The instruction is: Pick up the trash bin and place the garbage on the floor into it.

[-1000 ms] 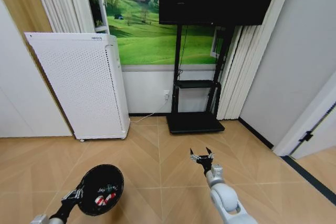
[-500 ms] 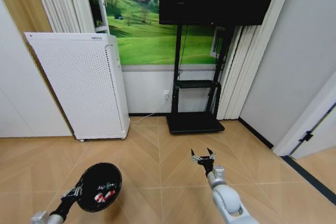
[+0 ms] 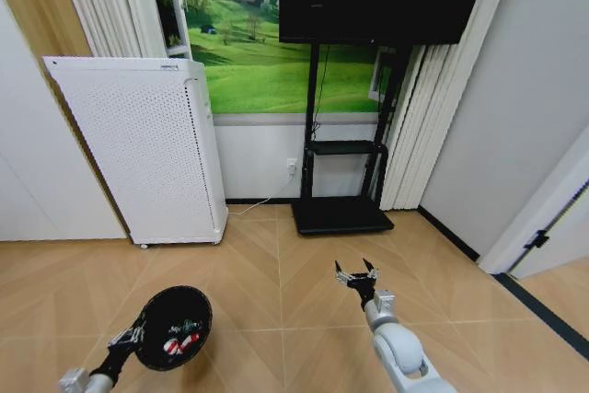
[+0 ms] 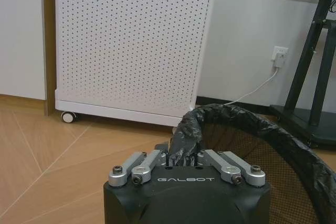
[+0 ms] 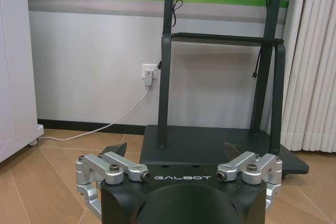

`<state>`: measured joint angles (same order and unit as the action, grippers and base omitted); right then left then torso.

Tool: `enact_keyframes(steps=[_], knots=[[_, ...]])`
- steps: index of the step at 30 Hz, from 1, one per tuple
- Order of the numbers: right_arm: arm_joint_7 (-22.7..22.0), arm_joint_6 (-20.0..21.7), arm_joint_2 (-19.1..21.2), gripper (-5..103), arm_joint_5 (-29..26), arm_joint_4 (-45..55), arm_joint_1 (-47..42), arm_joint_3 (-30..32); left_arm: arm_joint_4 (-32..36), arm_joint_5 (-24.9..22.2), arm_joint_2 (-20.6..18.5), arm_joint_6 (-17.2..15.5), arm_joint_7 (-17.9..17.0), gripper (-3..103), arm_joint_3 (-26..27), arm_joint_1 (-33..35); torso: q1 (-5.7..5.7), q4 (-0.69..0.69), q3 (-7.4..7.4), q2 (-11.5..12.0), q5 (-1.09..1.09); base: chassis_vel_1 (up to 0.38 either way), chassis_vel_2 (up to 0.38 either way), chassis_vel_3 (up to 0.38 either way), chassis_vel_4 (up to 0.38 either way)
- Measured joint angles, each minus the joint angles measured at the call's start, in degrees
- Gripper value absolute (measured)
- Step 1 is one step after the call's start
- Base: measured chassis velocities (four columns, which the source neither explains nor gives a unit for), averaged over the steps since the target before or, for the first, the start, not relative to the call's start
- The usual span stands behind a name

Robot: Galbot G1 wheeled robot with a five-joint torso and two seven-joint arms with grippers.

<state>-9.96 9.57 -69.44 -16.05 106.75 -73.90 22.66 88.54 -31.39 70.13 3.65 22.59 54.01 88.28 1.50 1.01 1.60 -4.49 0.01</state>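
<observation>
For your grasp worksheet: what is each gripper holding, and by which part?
Left gripper pinches the trash bin by its liner-covered rim; right gripper is open, holding nothing.

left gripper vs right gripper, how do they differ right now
The left gripper is shut on the trash bin, pinching its lined rim; the right gripper is open and holds nothing. The left sits lower and nearer the robot, the right reaches farther forward. Both hang above the wood floor.
</observation>
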Motion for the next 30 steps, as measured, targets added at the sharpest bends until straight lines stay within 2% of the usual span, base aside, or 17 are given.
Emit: enact_keyframes(steps=[1, 3, 4, 7, 9, 10, 11, 13, 16, 17, 18, 19, 24, 30], knots=[[0.0, 0.0, 0.0, 100, 0.0, 0.0, 0.0, 0.0, 0.0, 0.0, 0.0, 0.0, 0.0, 20, 0.0, 0.0, 0.0, 0.0, 0.0, 0.0, 0.0, 0.0, 0.0, 0.0, 0.0], [0.0, 0.0, 0.03, 100, -0.2, 0.0, 0.24, 0.0, -0.65, 0.23, -0.36, -0.01, -0.03, 30, -0.43, -0.49, 0.0, 0.0, 0.0, 0.0, 0.0, 0.0, 0.0, 0.0, 0.0], [0.0, 0.0, 0.03, 100, -0.2, 0.0, 0.24, 0.0, -0.65, 0.23, -0.36, -0.01, -0.03, 30, -0.43, -0.49, 0.0, 0.0, 0.0, 0.0, 0.0, 0.0, 0.0, 0.0, 0.0], [0.04, -0.05, -0.31, 100, -0.25, -0.17, 0.37, -0.11, -0.85, 0.35, -0.64, -0.22, -0.14, 46, -0.62, -0.98, 0.0, 0.0, 0.0, 0.0, 0.0, 0.0, 0.0, 0.0, 0.0], [0.09, -0.08, -0.38, 100, -0.22, -0.2, 0.36, -0.12, -0.85, 0.31, -0.64, -0.34, -0.18, 46, -0.61, -1.05, 0.0, 0.0, 0.0, 0.0, 0.0, 0.0, 0.0, 0.0, 0.0], [0.16, -0.11, -0.45, 100, -0.19, -0.22, 0.31, -0.13, -0.85, 0.25, -0.64, -0.48, -0.2, 57, -0.55, -1.12, 0.0, -0.01, 0.0, 0.0, -0.01, 0.0, 0.0, 0.0, 0.0], [0.16, -0.11, -0.45, 100, -0.19, -0.22, 0.31, -0.13, -0.85, 0.25, -0.64, -0.48, -0.2, 57, -0.55, -1.12, 0.0, -0.01, 0.0, 0.0, -0.01, 0.0, 0.0, 0.0, 0.0], [0.21, -0.16, -0.5, 100, -0.17, -0.26, 0.2, -0.09, -0.85, 0.24, -0.64, -0.63, -0.09, 68, -0.53, -1.08, 0.0, 0.0, 0.0, 0.0, -0.01, 0.0, 0.0, 0.0, 0.0], [0.23, -0.17, -0.49, 100, -0.22, -0.25, 0.16, -0.02, -0.82, 0.24, -0.66, -0.69, 0.01, 68, -0.52, -0.98, 0.0, 0.0, 0.0, 0.0, -0.01, 0.0, 0.0, 0.0, 0.0], [0.23, -0.17, -0.44, 100, -0.42, -0.17, 0.09, 0.08, -0.73, 0.23, -0.69, -0.8, 0.14, 80, -0.52, -0.87, 0.0, -0.01, 0.0, 0.0, -0.01, 0.0, 0.0, 0.0, 0.0], [0.24, -0.17, -0.42, 100, -0.47, -0.11, 0.05, 0.1, -0.66, 0.23, -0.69, -0.83, 0.2, 85, -0.52, -0.87, 0.0, 0.0, 0.0, 0.0, -0.01, 0.0, 0.0, 0.0, 0.0], [0.24, -0.17, -0.39, 100, -0.54, -0.04, 0.01, 0.13, -0.63, 0.23, -0.69, -0.86, 0.23, 85, -0.52, -0.91, 0.0, 0.0, 0.0, 0.0, -0.01, 0.0, 0.0, 0.0, 0.0], [0.25, -0.17, -0.35, 100, -0.82, 0.31, -0.13, 0.14, -0.28, 0.25, -0.69, -1.19, 0.36, 100, -0.52, -1.07, 0.0, 0.0, 0.0, 0.0, -0.01, 0.0, 0.0, 0.0, 0.0], [0.25, -0.17, -0.47, 100, -0.85, 0.48, -0.54, 0.13, 0.68, 0.31, -0.62, -1.83, 0.34, 100, -0.41, -1.27, 0.0, 0.0, 0.0, 0.0, -0.01, 0.0, 0.0, 0.0, 0.0]])
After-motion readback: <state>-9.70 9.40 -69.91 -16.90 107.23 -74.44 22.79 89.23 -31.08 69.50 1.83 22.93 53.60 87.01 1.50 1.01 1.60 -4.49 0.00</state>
